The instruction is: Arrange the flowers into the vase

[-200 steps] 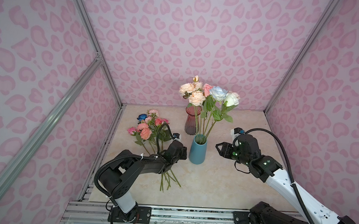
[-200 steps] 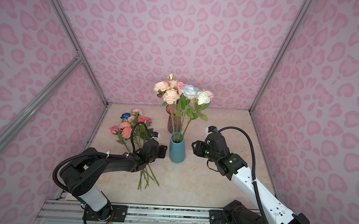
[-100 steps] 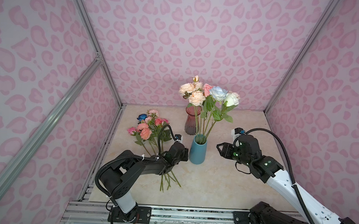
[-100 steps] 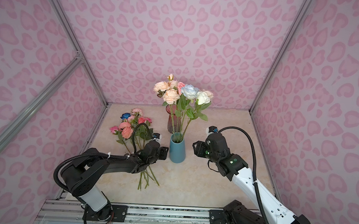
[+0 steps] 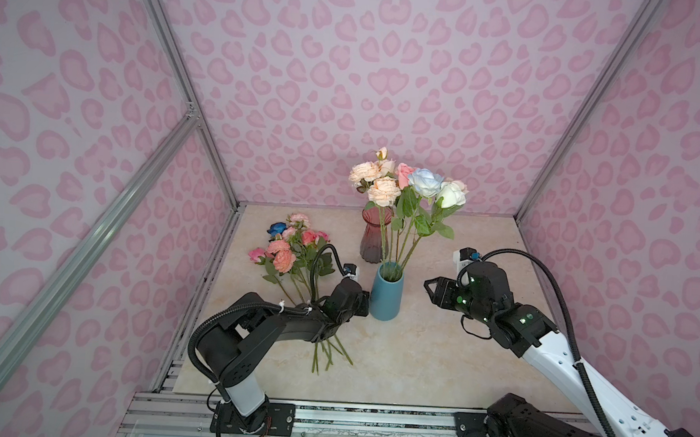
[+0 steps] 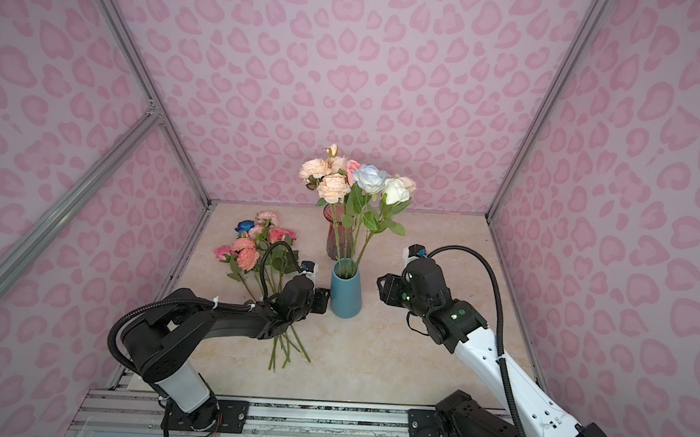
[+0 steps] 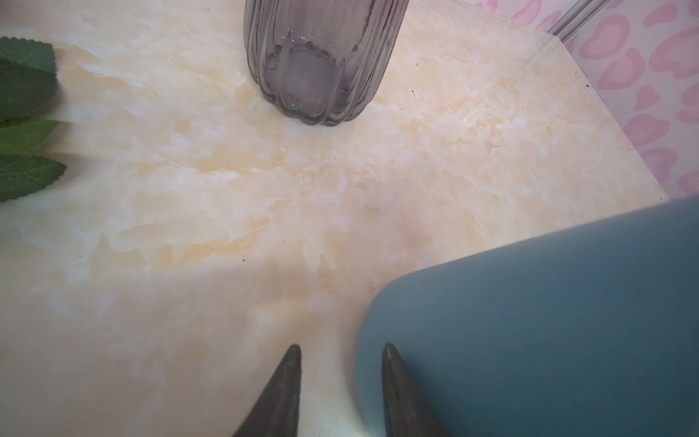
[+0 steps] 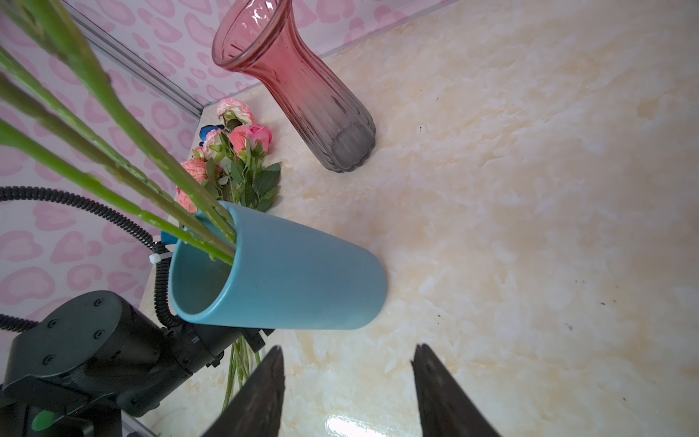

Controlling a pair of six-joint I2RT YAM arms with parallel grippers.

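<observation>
On the left, loose flowers (image 5: 292, 251) are lying on the table (image 5: 435, 358), out to the side of and behind the left gripper (image 7: 340, 363). Its jaws are standing part spread, pinching nothing, with one tip just beside the blue vase (image 5: 385, 296); I cannot tell whether it is touching. The stems are running from the blooms at the far left toward the front edge, passing under the left forearm, so the grab spot is sitting behind these jaws, not ahead. An empty glass vase (image 8: 302, 90) is standing further ahead of them. The right gripper (image 8: 348, 374) is hovering past the blue vase, jaws spread wide and empty, with the vase sitting between them and the loose flowers. The left arm is looking nearer, and is probably needing to back off and turn toward the stems
</observation>
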